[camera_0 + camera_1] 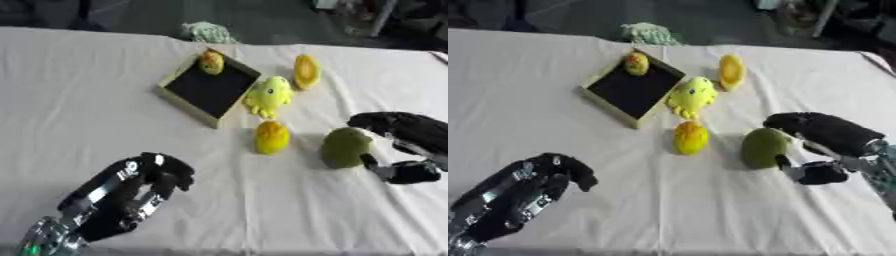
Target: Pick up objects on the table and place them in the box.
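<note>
The box (186, 101), a shallow wooden tray with a black floor, lies askew at the table's middle back; a small yellow-orange fruit (211, 62) sits in its far corner. A yellow plush toy (269, 95) lies against the box's right side. An orange slice-shaped piece (306, 71) lies behind the toy, and a yellow-orange fruit (271, 136) in front of it. A green fruit (345, 147) stands to the right. My right hand (824, 130) is at the green fruit's right side, open, fingers above it and thumb low beside it. My left hand (131, 195) hangs above the table at the lower left, fingers relaxed, holding nothing.
A white cloth covers the table (87, 100). A crumpled green-and-white thing (208, 32) lies at the far edge. Dark floor and clutter show beyond the table's back edge. The table's front edge runs along the bottom of the view.
</note>
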Tool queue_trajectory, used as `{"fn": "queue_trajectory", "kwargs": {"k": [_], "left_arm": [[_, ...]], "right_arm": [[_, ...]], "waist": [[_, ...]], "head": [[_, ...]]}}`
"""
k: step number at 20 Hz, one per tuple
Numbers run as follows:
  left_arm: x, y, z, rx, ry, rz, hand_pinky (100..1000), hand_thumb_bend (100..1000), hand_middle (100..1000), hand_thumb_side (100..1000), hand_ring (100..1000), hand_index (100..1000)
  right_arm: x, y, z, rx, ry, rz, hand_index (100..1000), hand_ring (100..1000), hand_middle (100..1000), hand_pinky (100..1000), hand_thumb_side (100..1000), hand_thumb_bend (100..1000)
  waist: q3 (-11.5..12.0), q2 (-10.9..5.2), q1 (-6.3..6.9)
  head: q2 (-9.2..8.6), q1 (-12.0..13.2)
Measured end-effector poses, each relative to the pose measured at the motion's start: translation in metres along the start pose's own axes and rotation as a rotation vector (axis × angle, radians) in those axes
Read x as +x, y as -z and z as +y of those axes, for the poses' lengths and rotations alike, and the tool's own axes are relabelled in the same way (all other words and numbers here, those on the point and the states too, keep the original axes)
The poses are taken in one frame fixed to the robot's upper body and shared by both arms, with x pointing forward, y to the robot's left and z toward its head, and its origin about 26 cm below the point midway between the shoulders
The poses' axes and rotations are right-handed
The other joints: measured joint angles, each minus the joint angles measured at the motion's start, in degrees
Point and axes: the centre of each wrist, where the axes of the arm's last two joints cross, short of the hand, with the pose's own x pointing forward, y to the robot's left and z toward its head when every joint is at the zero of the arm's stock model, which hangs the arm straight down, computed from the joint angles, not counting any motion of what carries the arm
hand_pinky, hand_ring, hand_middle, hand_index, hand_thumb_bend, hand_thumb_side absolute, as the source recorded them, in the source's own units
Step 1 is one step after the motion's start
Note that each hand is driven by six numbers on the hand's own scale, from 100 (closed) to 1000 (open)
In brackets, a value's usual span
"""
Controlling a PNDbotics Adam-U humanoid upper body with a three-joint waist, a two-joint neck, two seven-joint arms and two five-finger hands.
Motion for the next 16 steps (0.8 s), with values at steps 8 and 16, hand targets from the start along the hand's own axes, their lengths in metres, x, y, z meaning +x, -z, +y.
{"fn": "queue_trajectory", "kwargs": {"k": [8,16], "left_arm": [[0.0,0.0,0.0,-0.001,0.001,-0.001,727,100,531,687,706,742],[0.0,0.0,0.0,-0.001,0.001,0.0,727,100,531,692,705,741]], "right_arm": [[-0.009,0.01,0.014,0.049,0.039,0.032,995,901,903,856,458,100],[-0.018,0.019,0.027,0.045,0.05,0.082,943,838,820,814,277,100]], "waist": [[0.2,0.07,0.26],[0.3,0.08,0.31]], "head": [[0.0,-0.3],[0.0,-0.5]]}}
